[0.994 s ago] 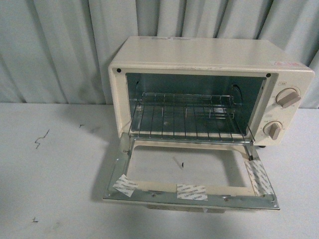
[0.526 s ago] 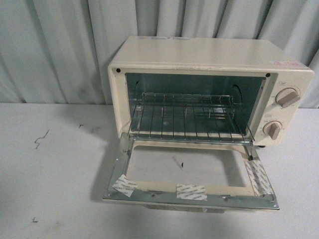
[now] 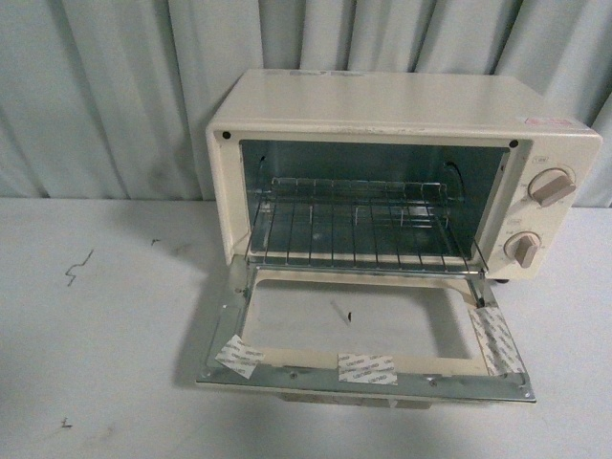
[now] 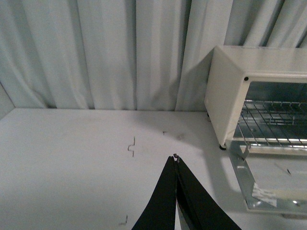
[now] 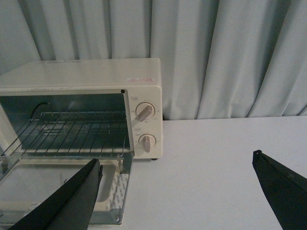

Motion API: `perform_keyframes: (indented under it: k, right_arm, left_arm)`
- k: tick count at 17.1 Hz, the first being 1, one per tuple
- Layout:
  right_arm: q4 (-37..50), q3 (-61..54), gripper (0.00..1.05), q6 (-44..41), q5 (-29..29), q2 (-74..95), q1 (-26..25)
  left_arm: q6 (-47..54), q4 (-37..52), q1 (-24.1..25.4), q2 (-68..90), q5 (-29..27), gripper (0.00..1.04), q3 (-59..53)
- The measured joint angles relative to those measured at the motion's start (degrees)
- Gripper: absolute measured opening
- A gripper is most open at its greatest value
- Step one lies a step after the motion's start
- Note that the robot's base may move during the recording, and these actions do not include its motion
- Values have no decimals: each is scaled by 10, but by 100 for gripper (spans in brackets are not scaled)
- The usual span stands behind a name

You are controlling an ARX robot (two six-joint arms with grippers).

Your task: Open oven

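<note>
The cream-white oven (image 3: 402, 115) stands on the white table with its drop-down door (image 3: 368, 373) lying fully open and flat toward me. The wire rack (image 3: 359, 229) shows inside, and two beige knobs (image 3: 552, 186) sit on its right panel. No arm shows in the front view. In the left wrist view my left gripper (image 4: 176, 157) is shut and empty, over bare table left of the oven (image 4: 230, 91). In the right wrist view my right gripper (image 5: 177, 160) is wide open and empty, to the right of the oven (image 5: 96, 79) and its open door (image 5: 112, 203).
Pale grey-blue curtains (image 3: 115, 86) hang close behind the oven. The white table (image 3: 96, 363) carries small dark marks (image 3: 78, 268) on its left side. The open door juts out over the table in front of the oven.
</note>
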Motion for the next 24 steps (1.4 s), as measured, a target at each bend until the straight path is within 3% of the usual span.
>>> perform_keyframes:
  k: [12, 13, 20, 21, 24]
  right_arm:
    - [0, 0, 98, 0, 0, 0, 0]
    - [0, 0, 98, 0, 0, 0, 0]
    - [0, 0, 98, 0, 0, 0, 0]
    - [0, 0, 98, 0, 0, 0, 0]
    - [0, 0, 98, 0, 0, 0, 0]
  left_arm:
    - [0, 2, -1, -21, -1, 2, 0]
    - [0, 2, -1, -21, -1, 10, 0]
    - [0, 2, -1, -21, -1, 95, 0]
    - [0, 2, -1, -21, -1, 100, 0]
    - [0, 2, -1, -21, -1, 98, 0]
